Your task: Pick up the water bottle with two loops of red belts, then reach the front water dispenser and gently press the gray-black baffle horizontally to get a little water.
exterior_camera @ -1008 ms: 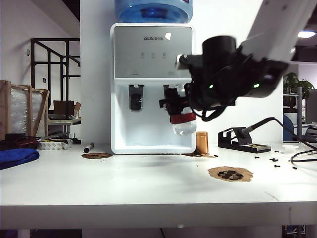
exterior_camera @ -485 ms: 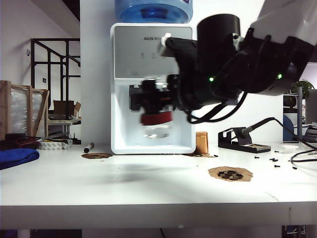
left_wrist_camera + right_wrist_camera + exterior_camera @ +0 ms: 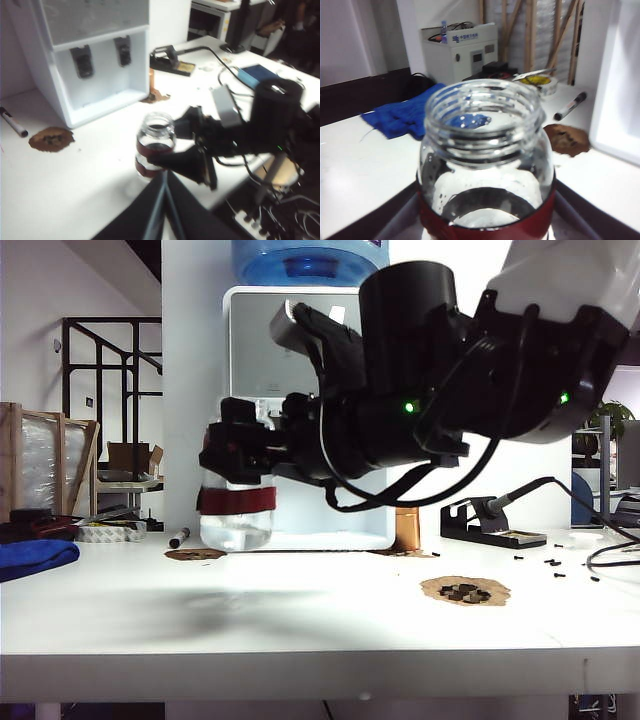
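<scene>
One water bottle (image 3: pixel 236 512) in my right gripper (image 3: pixel 236 455), one red band on it, one water dispenser (image 3: pixel 305 420), two lever taps, one blue jug, one copper cylinder (image 3: pixel 407 528), one marker pen (image 3: pixel 179 537), one blue cloth (image 3: pixel 35 558).

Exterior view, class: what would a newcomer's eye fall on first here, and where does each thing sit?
The big black right gripper fills the middle, reaching left across the water dispenser while holding the water bottle above the white table. Behind stands the dispenser, its blue jug on top. The left gripper is not visible.
</scene>
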Controlling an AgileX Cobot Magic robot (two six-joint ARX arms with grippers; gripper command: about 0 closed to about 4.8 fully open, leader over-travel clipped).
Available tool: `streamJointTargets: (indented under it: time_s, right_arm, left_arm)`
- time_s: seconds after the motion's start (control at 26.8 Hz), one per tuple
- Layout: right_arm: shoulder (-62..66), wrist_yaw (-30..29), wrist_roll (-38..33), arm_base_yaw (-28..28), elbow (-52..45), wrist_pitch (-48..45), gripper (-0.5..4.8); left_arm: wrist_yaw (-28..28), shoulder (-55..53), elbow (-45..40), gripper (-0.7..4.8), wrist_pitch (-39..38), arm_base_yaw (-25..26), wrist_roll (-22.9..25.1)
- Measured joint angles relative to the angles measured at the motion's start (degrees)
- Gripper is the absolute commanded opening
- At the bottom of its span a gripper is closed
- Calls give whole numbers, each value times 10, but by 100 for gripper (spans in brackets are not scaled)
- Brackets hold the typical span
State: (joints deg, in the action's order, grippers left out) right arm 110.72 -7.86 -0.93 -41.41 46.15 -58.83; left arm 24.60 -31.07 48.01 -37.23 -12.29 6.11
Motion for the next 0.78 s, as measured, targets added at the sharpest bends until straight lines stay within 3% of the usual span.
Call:
streamJointTargets:
  time_s: [0.3, 0.67, 0.78]
  right_arm:
    - [53, -10, -4, 0, -2, -2, -5]
    - [78, -10, -4, -1, -3, -36, -4]
    - [78, -10, -4, -1, -3, -36, 41]
  left_arm:
    - [7, 32, 31, -5, -158, 0, 38]
    - [13, 32, 36, -5, -231, 0, 71]
    - [13, 32, 36, -5, -249, 0, 79]
